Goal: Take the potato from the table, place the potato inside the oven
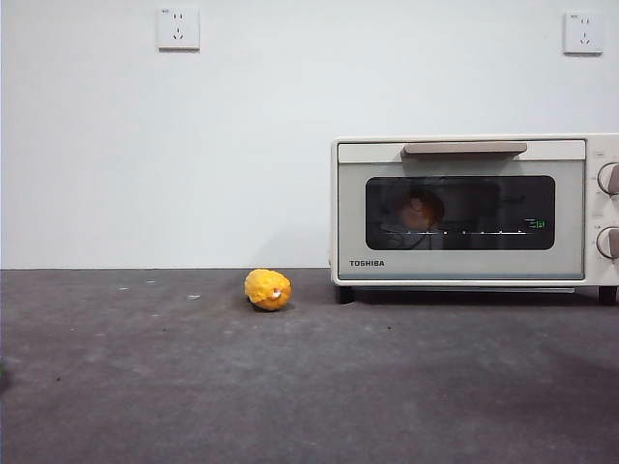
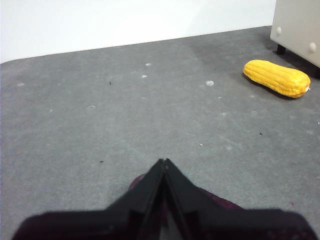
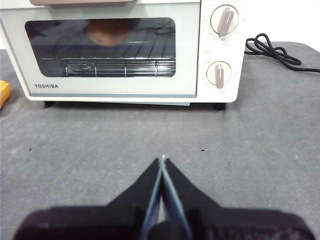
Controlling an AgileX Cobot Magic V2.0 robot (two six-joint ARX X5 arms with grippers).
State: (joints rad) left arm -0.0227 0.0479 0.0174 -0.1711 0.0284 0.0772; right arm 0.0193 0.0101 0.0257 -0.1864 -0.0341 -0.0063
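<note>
Both arms' fingers pressed together, empty; potato sits inside the closed oven on its rack.

The left hand (jaws pressed together) hovers over the table, corn cob well apart.

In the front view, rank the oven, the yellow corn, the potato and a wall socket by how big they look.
1. oven, by far the largest.
2. corn, though it lies nearer the camera.
3. Wall socket and potato: look alike; the potato sits behind the dark glass, outline dim, so unranked.
</note>
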